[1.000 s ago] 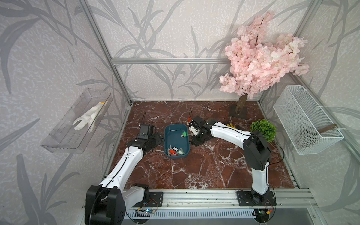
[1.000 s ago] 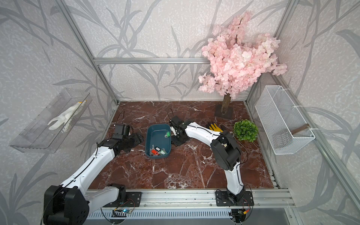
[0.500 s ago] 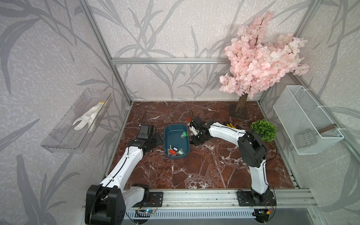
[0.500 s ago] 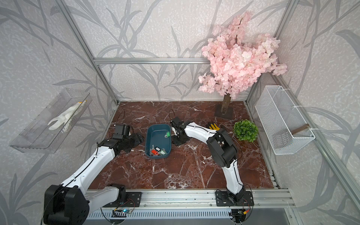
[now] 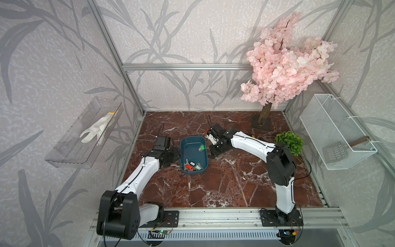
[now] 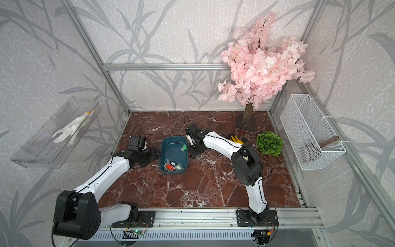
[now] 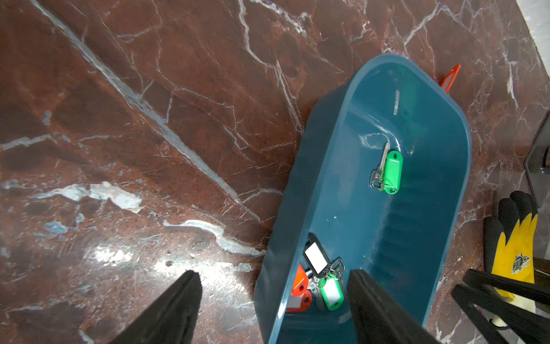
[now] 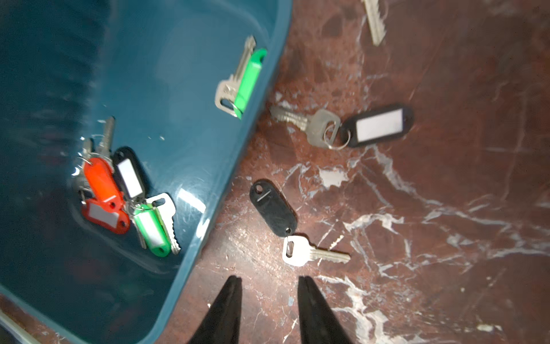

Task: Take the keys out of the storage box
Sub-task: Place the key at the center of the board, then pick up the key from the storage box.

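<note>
Beside the storage box [image 5: 190,147], on the marble surface [image 5: 224,181], the right wrist view shows three keys out:
- a black-tagged key with white label [image 8: 376,125]
- a plain black-tagged key [image 8: 273,208]
- a bare key blade [image 8: 373,23], cut off at the frame edge

Inside the box there are five: a lone green-tagged key [image 8: 241,80] against the wall and a cluster of four [image 8: 125,196] (two red tags, one black, one green).

Left arm is low, reaching forward. Left end effector [image 7: 273,272] is spread wide, one finger outside the box wall and one over its interior, holding nothing.

Right arm is elbow-up, forearm reaching across to the box's opposite side. Right end effector [image 8: 269,278] is slightly parted over bare surface just beside the box, empty.
</note>
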Controlling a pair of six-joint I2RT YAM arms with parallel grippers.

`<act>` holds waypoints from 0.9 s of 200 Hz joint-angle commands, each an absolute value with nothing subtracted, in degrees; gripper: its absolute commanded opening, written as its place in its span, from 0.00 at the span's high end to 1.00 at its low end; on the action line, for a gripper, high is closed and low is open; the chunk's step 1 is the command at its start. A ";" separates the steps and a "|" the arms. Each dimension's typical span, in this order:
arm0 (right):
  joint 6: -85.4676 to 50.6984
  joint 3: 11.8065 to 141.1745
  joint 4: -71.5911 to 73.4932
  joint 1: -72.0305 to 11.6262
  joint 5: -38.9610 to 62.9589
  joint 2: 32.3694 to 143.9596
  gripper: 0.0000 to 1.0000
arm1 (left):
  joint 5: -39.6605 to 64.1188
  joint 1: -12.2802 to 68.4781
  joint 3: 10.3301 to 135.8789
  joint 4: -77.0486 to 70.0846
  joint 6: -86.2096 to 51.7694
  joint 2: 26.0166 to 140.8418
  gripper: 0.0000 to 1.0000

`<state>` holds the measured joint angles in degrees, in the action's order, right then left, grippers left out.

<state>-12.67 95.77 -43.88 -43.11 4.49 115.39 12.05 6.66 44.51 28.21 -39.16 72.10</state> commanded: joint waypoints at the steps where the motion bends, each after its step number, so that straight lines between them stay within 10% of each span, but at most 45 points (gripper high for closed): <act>1: -8.34 101.84 -49.39 -45.46 0.57 115.46 0.63 | 13.97 6.27 44.52 26.80 -39.41 73.45 0.20; 113: 12.14 146.50 -74.16 -48.73 -1.90 142.88 0.62 | 13.85 6.29 41.75 25.53 -40.69 74.82 0.21; 180: 16.26 149.38 -73.86 -48.74 -5.48 148.34 0.62 | 13.32 6.27 40.35 25.51 -40.78 74.84 0.21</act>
<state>14.09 148.03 -72.27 -48.82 -3.42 146.85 13.96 6.61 41.41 25.65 -40.60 74.59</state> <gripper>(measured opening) 0.377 0.789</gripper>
